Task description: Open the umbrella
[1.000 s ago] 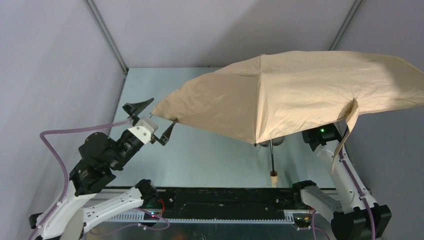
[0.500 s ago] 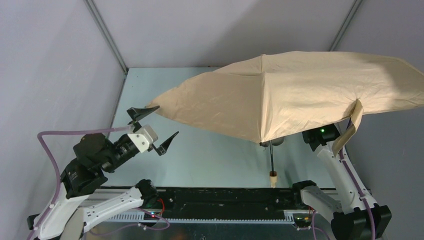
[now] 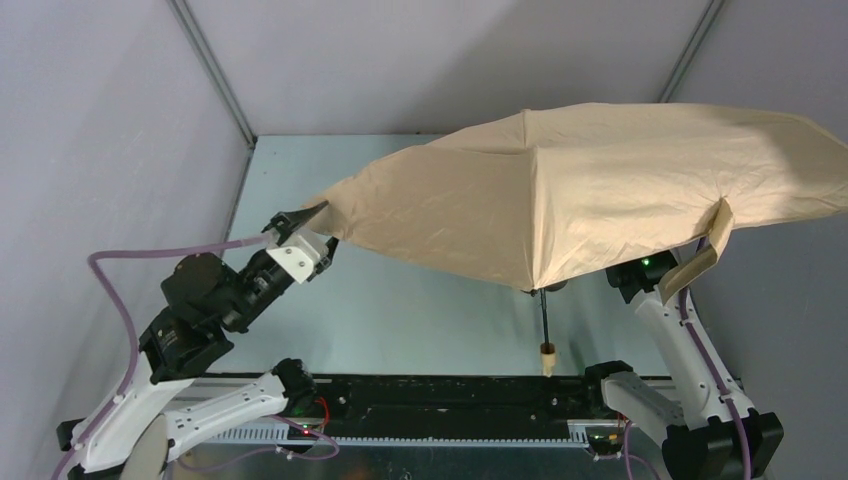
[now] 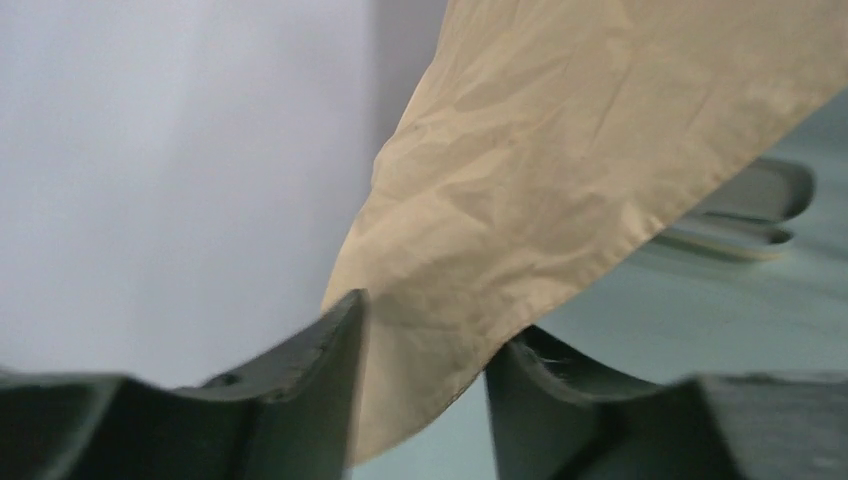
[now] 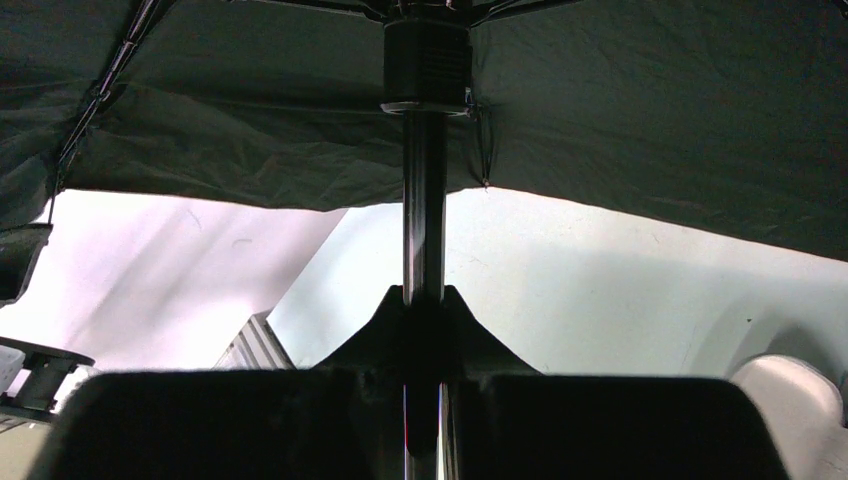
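Observation:
The umbrella (image 3: pixel 600 190) hangs spread over the right half of the table, its tan canopy creased and sagging. Below it run the thin black shaft (image 3: pixel 543 318), the beige handle (image 3: pixel 547 352) and a dangling strap (image 3: pixel 700 262). My left gripper (image 3: pixel 312 232) is at the canopy's left corner; in the left wrist view that fabric corner (image 4: pixel 520 200) lies between the fingers of the left gripper (image 4: pixel 425 340), touching both. My right gripper (image 5: pixel 424 300) is shut on the shaft (image 5: pixel 424 200) under the runner; in the top view the canopy hides it.
The enclosure's grey walls stand close on the left, back and right. A black rail (image 3: pixel 450 400) runs along the near edge. A flat pale thing (image 4: pixel 745 205) lies on the table beyond the canopy's edge. A rounded pale object (image 5: pixel 790 400) sits low right in the right wrist view.
My left gripper dropped back wide open, then rose forward onto the canopy's left corner and narrowed on it. The canopy's near edge drifted slightly right; the right arm kept its hold.

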